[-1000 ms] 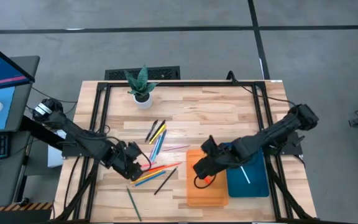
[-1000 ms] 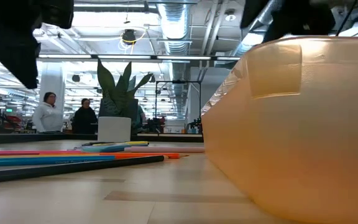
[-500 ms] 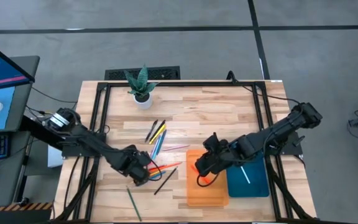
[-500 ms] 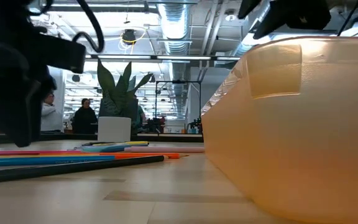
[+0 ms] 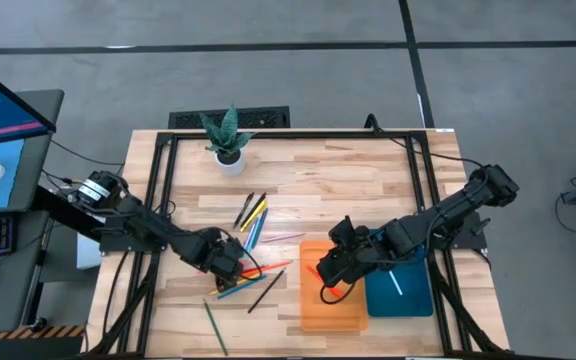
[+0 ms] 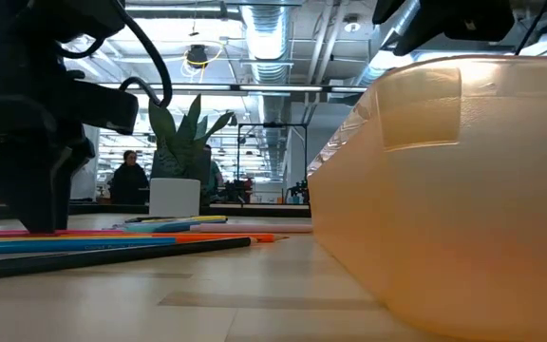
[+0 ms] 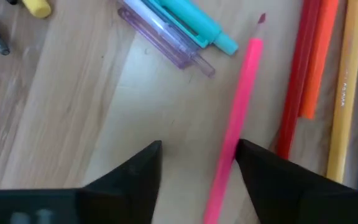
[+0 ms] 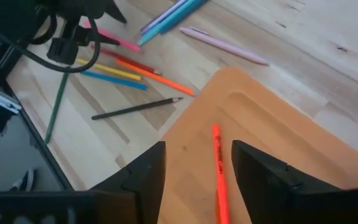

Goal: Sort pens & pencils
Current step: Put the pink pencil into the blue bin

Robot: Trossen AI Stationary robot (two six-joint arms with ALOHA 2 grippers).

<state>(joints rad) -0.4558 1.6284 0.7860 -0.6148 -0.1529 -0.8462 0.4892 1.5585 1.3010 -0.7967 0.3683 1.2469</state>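
Note:
The pens and pencils [image 5: 253, 240] lie loose on the wooden table, left of the orange tray [image 5: 313, 312]. My left gripper [image 5: 233, 265] is down at the table among them, as the low view [image 6: 41, 223] shows. It is open, and its fingers stand on either side of a pink pencil [image 7: 238, 112]. My right gripper [image 5: 330, 270] is open and empty above the orange tray [image 8: 278, 143]. A red-orange pencil [image 8: 219, 168] lies flat in that tray. A white pen [image 5: 396, 280] lies in the blue tray [image 5: 413, 295]. My left gripper comes from above with one finger on each side of the pink pencil's shaft. One finger [image 7: 247, 158] stands right beside the pencil. I cannot tell whether it touches. The pencil lies flat on the table.
A potted plant [image 5: 228, 140] stands at the far left of the table. A green pencil [image 5: 214, 325] and a black pencil [image 5: 266, 290] lie near the front edge. A black frame [image 5: 158, 200] runs along the table's sides. People stand in the room behind.
My left gripper has come down from above the pile to the table top, over the pink pencil.

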